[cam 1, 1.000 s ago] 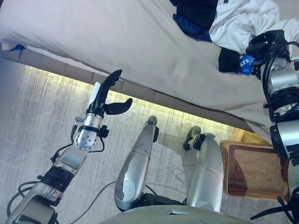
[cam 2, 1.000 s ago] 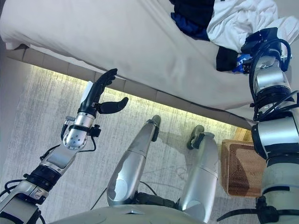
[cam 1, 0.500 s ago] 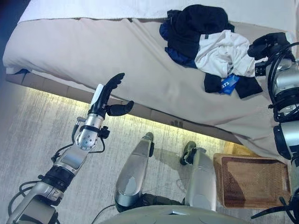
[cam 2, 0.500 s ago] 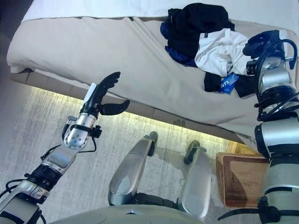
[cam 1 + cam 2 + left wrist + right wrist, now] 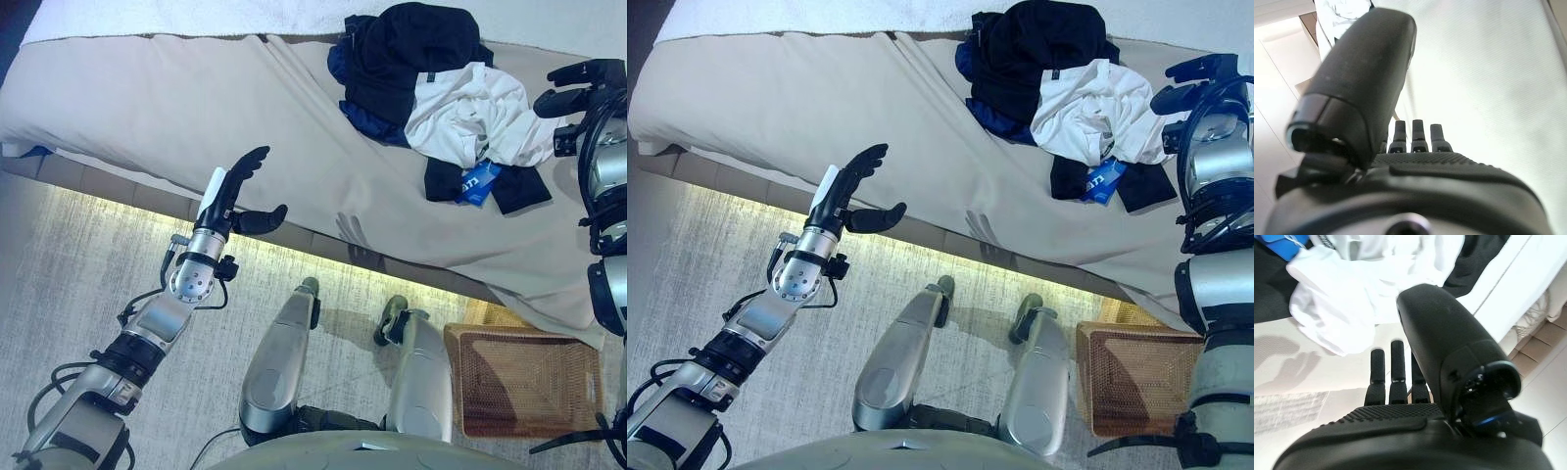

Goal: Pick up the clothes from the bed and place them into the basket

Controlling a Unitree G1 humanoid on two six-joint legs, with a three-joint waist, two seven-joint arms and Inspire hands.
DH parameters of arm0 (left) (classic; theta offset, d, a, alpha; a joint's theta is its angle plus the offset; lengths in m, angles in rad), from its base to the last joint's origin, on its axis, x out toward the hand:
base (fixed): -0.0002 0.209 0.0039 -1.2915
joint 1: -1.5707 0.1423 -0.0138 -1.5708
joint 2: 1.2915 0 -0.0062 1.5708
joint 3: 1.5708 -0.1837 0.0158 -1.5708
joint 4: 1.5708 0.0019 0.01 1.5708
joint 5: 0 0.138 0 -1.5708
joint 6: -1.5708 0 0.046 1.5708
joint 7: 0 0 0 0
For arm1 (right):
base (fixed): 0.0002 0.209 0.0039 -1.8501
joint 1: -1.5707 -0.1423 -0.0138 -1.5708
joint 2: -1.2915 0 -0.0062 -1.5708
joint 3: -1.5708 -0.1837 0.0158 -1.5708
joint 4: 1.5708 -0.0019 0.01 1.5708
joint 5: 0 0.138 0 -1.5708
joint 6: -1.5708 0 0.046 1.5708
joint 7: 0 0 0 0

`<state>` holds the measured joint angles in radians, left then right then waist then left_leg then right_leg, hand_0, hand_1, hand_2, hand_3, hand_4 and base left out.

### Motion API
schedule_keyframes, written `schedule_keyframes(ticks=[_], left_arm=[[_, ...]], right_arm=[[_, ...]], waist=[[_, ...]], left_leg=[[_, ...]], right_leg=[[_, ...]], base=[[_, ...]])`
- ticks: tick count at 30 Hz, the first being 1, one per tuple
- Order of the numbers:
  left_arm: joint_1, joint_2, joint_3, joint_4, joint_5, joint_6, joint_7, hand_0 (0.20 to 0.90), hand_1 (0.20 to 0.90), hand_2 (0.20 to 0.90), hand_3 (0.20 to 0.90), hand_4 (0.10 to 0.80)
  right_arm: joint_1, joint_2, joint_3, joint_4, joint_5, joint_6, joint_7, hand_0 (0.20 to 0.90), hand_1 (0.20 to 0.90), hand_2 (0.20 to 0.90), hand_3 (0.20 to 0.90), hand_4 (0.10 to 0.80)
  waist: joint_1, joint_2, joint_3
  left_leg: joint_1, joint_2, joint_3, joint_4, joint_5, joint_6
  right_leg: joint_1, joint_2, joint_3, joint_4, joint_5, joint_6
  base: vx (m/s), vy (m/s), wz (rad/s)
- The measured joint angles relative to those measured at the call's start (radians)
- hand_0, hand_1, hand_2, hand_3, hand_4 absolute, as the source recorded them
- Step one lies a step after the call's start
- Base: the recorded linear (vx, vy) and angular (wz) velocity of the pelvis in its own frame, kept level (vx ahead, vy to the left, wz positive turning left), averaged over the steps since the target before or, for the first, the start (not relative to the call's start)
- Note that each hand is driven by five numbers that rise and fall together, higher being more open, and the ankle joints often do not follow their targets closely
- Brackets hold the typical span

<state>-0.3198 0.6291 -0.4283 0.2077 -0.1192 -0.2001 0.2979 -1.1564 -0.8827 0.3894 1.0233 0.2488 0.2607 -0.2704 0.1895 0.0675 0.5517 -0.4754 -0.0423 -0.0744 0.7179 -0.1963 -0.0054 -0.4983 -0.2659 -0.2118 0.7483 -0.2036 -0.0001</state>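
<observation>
A pile of clothes lies on the bed's beige cover (image 5: 196,98) at the far right: a black garment (image 5: 411,49), a white garment (image 5: 470,113) and dark pieces with a blue patch (image 5: 477,179). My right hand (image 5: 586,73) is open and hovers just right of the pile, holding nothing. In the right wrist view its straight fingers (image 5: 1393,364) point at the white garment (image 5: 1347,308). My left hand (image 5: 223,201) is open and empty, raised at the bed's near edge, far left of the clothes. A woven basket (image 5: 519,377) stands on the floor at the lower right.
The bed's near edge (image 5: 333,245) runs across the view, with a lit strip under it. A pale carpet (image 5: 78,264) covers the floor on the left. White bedding (image 5: 196,15) lies along the bed's far side.
The camera has tilted up, so more of the bed and the whole pile show. My right hand's fingers have spread and it stands slightly off the pile. The left hand has risen a little and stays open.
</observation>
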Motion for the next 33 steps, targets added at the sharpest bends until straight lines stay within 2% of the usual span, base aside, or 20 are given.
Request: schedule_keyframes(ticks=[8, 13, 22, 32, 33], left_arm=[[0.048, 0.000, -0.008, -0.003, -0.008, 0.000, -0.001, 0.900, 0.900, 0.900, 0.900, 0.800], [0.080, 0.003, -0.008, -0.027, -0.022, -0.001, -0.003, 0.900, 0.900, 0.900, 0.900, 0.800], [0.101, 0.014, -0.008, -0.117, -0.049, -0.061, -0.031, 0.900, 0.900, 0.900, 0.900, 0.800], [0.106, 0.023, -0.008, -0.123, -0.047, -0.088, -0.021, 0.900, 0.900, 0.900, 0.900, 0.800], [0.106, 0.026, -0.008, -0.123, -0.045, -0.088, -0.021, 0.900, 0.900, 0.900, 0.900, 0.800]], right_arm=[[0.000, 0.006, 0.000, -0.003, 0.004, 0.031, -0.061, 0.900, 0.900, 0.900, 0.900, 0.800], [-0.006, 0.005, 0.000, -0.021, 0.006, 0.042, -0.078, 0.900, 0.900, 0.900, 0.900, 0.800], [-0.090, 0.004, 0.001, -0.033, 0.029, 0.051, -0.116, 0.900, 0.900, 0.900, 0.900, 0.800], [-0.186, -0.010, 0.003, -0.037, 0.067, 0.053, -0.185, 0.900, 0.900, 0.900, 0.900, 0.800], [-0.196, -0.014, 0.006, -0.037, 0.070, 0.053, -0.186, 0.867, 0.867, 0.867, 0.862, 0.762]], waist=[[-0.004, 0.003, 0.005], [-0.002, 0.003, 0.005], [0.009, 0.015, 0.012], [0.014, 0.024, 0.015], [0.014, 0.024, 0.015]], left_leg=[[-0.117, -0.002, -0.005, 0.028, 0.003, 0.008], [-0.170, 0.000, -0.006, 0.030, 0.012, -0.001], [-0.348, -0.002, -0.027, 0.135, 0.011, -0.011], [-0.552, -0.016, -0.062, 0.259, 0.004, -0.012], [-0.569, -0.016, -0.064, 0.270, 0.004, -0.012]], right_leg=[[-0.119, -0.002, 0.006, 0.031, -0.008, 0.004], [-0.178, -0.001, 0.008, 0.050, -0.007, 0.003], [-0.352, -0.013, 0.002, 0.174, -0.031, -0.043], [-0.539, -0.034, -0.006, 0.301, -0.065, -0.051], [-0.554, -0.034, -0.006, 0.310, -0.065, -0.051]], base=[[0.029, -0.040, 0.03], [0.001, -0.064, 0.01], [-0.055, -0.069, 0.07], [-0.058, -0.056, 0.11], [-0.026, -0.032, 0.03]])
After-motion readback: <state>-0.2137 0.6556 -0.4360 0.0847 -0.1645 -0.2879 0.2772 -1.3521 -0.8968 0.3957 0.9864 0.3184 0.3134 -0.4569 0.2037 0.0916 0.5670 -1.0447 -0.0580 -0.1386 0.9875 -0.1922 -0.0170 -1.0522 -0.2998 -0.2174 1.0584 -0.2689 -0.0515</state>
